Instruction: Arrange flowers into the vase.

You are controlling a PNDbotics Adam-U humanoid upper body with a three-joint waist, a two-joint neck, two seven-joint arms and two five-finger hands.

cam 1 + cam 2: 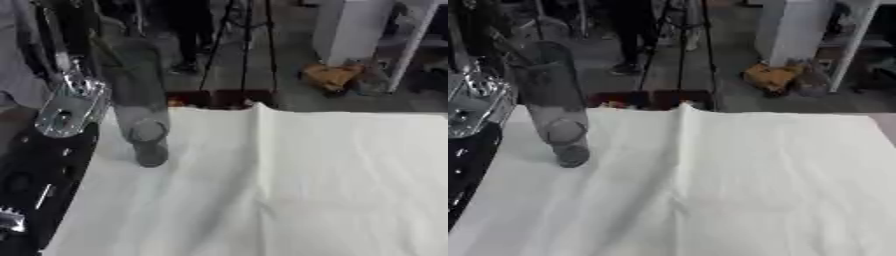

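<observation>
Though blurred, a vase (140, 100) on white cloth (289, 185) — left arm (61, 115) cropped.

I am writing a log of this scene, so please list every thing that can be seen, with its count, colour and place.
vase: one, clear grey glass, tall, on the table's left part, no flowers seen in it
tablecloth: one, white, creased, over the whole table
tripod: one, black, on the floor behind the table
orange thing: one, crumpled, on the floor at the far right
white cabinet: one, behind the orange thing
left arm: one, black with a silver joint, along the left edge; its hand is not in view
</observation>
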